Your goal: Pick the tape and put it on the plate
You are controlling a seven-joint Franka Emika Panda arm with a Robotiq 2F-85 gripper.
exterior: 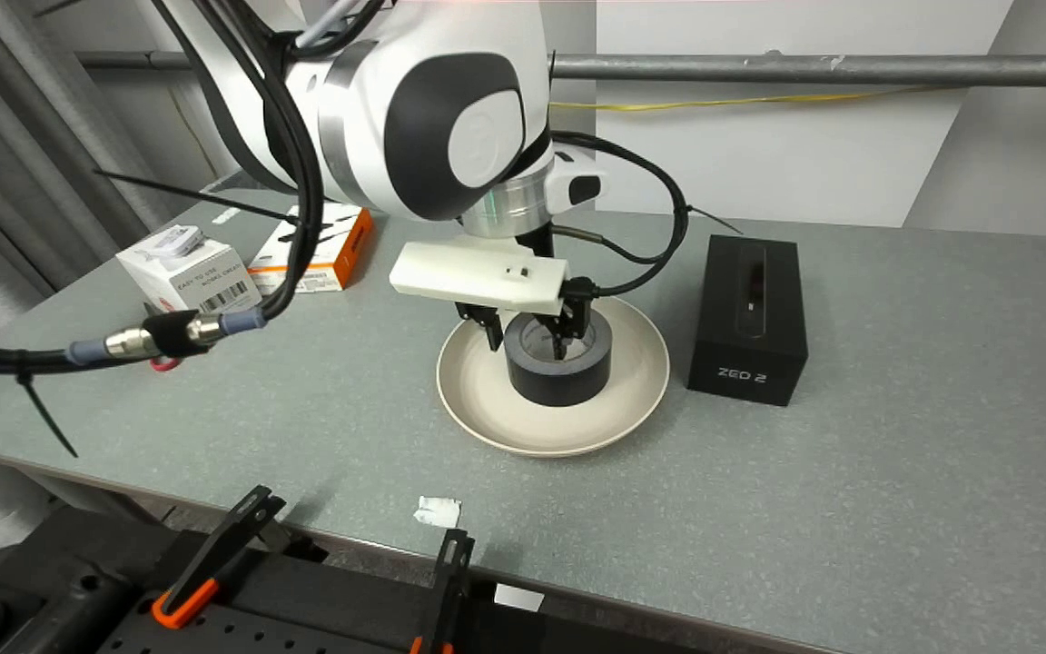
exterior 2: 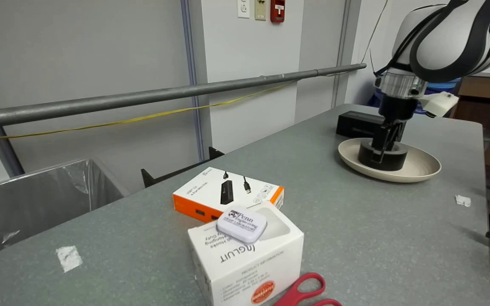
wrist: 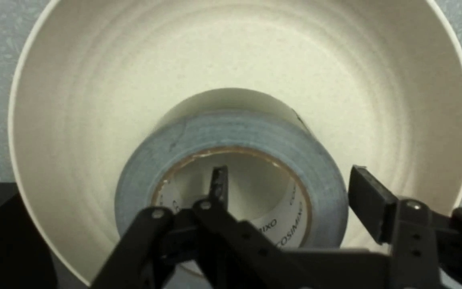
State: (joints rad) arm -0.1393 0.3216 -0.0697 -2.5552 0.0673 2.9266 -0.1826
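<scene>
We find the tape (exterior: 559, 386) in the plate (exterior: 476, 395), hole facing up, well inside the rim in both exterior views. The plate rests on the desk (exterior: 922, 436).

Gripper (exterior: 527, 352): directed down at the tape, jaws apart. In the wrist view we see the inner finger (wrist: 219, 186) reaching into the tape's hollow and the outer finger (wrist: 371, 204) just outside the ring, the tape's right wall between them. A clear gap separates the inner finger from that wall; whether the outer finger touches the ring, we cannot tell.

Surroundings: in an exterior view the black box (exterior: 745, 318) lies just right of the plate, apart from it, "ZED 2" printed on its near face. Left on the desk we note the white box (exterior: 205, 283) with a tin (exterior: 175, 242) on top, and the orange box (exterior: 341, 245) just to its right. A white scrap (exterior: 438, 511) lies close to the desk's near edge. In an exterior view red scissors (exterior 2: 292, 294) lie just right of the white box, partly out of frame.
</scene>
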